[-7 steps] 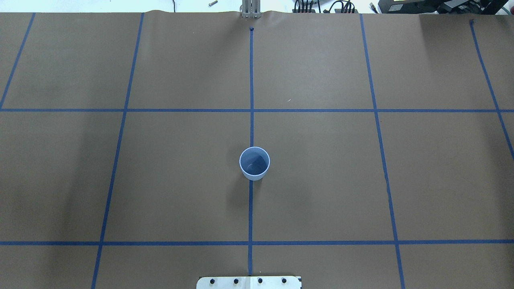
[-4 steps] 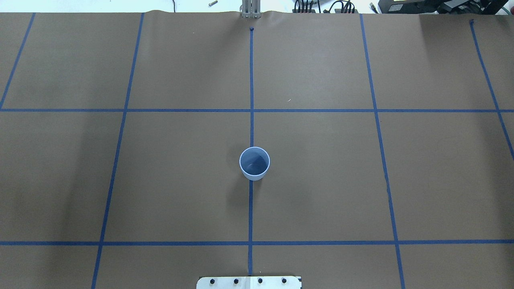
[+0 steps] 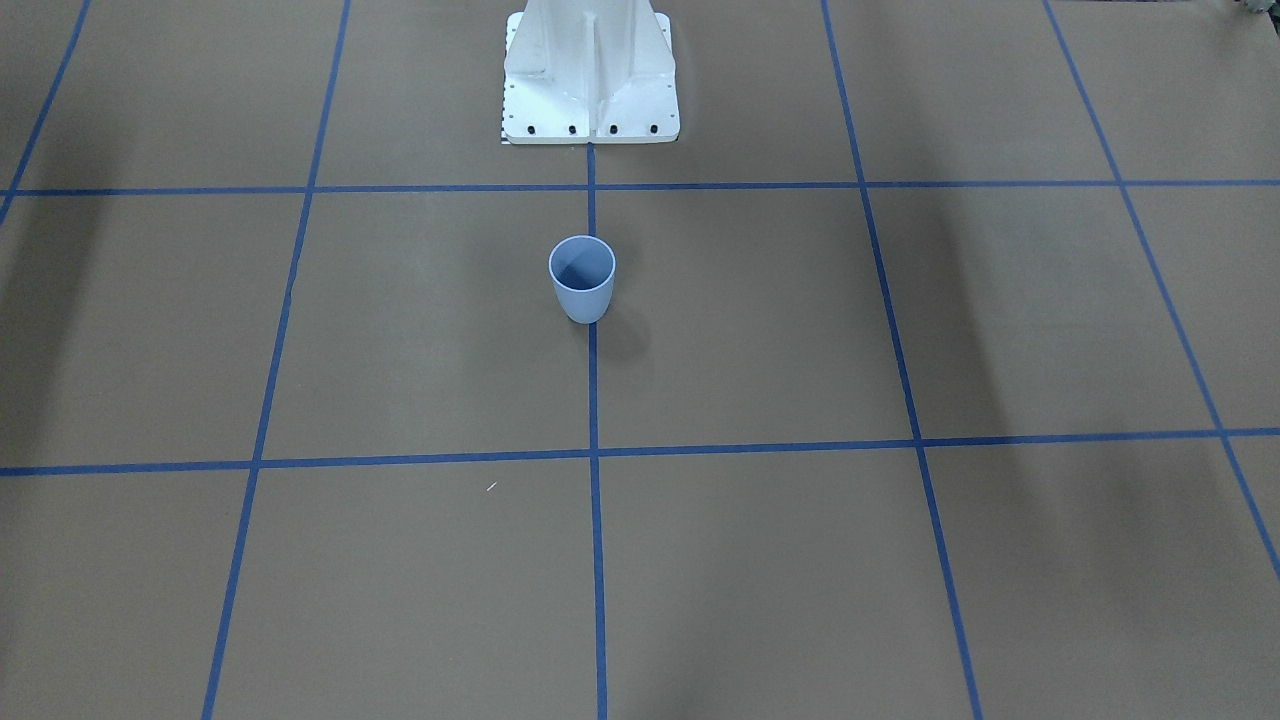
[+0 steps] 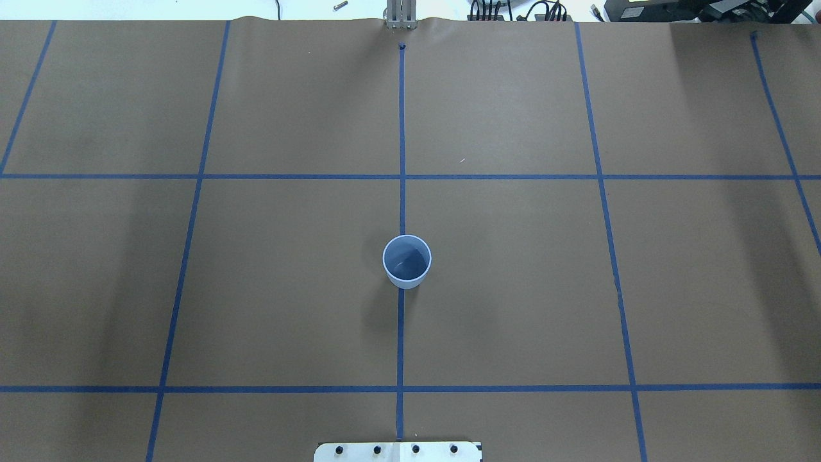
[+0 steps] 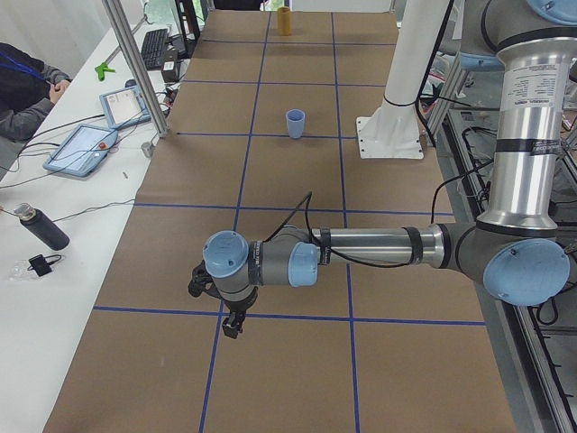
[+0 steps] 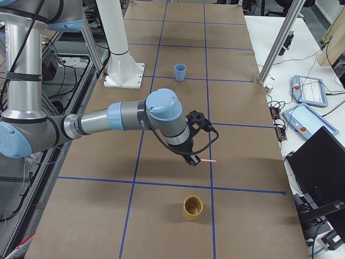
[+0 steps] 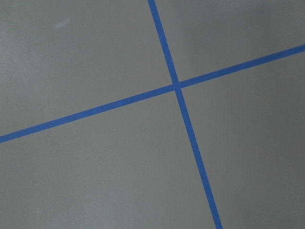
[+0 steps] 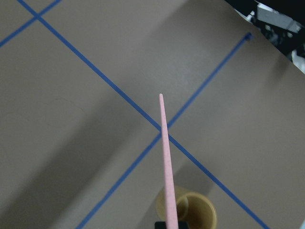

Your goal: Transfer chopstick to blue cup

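The blue cup (image 4: 406, 260) stands upright and empty on the centre tape line, also seen in the front view (image 3: 582, 278) and far off in the right side view (image 6: 180, 71). Neither arm reaches the overhead or front views. In the right side view my right gripper (image 6: 193, 160) hangs over the paper with the salmon-pink chopstick (image 6: 207, 160) sticking out sideways from it. The right wrist view shows the chopstick (image 8: 164, 152) rising from the gripper's dark tip, held above the table. My left gripper (image 5: 230, 327) points down over a tape crossing; it is empty, but I cannot tell whether it is open or closed.
A tan cup (image 6: 193, 208) stands on the paper just below the right gripper, its rim visible under the chopstick (image 8: 193, 210). The white robot base (image 3: 590, 75) sits behind the blue cup. A side bench holds tablets (image 5: 81, 149) and a bottle, with a person seated there.
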Tool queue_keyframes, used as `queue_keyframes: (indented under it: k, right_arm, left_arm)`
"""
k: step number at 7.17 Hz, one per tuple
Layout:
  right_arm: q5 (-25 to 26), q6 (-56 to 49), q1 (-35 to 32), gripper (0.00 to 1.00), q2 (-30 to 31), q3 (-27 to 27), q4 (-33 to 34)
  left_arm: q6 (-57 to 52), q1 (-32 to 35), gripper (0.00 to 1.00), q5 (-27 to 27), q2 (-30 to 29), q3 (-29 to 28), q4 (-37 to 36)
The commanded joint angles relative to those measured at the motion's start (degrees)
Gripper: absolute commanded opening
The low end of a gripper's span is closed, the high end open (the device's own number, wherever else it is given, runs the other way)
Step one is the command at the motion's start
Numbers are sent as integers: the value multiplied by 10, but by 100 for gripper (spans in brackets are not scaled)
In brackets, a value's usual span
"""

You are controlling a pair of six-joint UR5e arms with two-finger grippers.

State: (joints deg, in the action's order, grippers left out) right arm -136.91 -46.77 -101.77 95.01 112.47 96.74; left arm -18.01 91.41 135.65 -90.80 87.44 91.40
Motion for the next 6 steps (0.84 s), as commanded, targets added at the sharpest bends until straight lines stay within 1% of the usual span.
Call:
queue_keyframes:
  k: [1,2,3,4,5,6]
  right_arm:
    - [-60,11,109,0,-68,16,-1]
    - [-83,43,137,0,-90,19,-1]
    - [-91,70,188,0,-100,38,-11]
    - [-93,103,236,0,-110,49,-47]
    - [-89,172,292,0,-123,70,-86]
    - [-82,290,344,0,-161,81,-103]
  left_arm:
    - [2,0,98,1,6,2,0]
    - [2,0,98,1,6,3,0]
    - [2,0,98,1,5,4,0]
    - [2,0,98,1,6,4,-1]
    - [2,0,98,1,6,5,-3]
    - [3,1,99,1,11,7,-4]
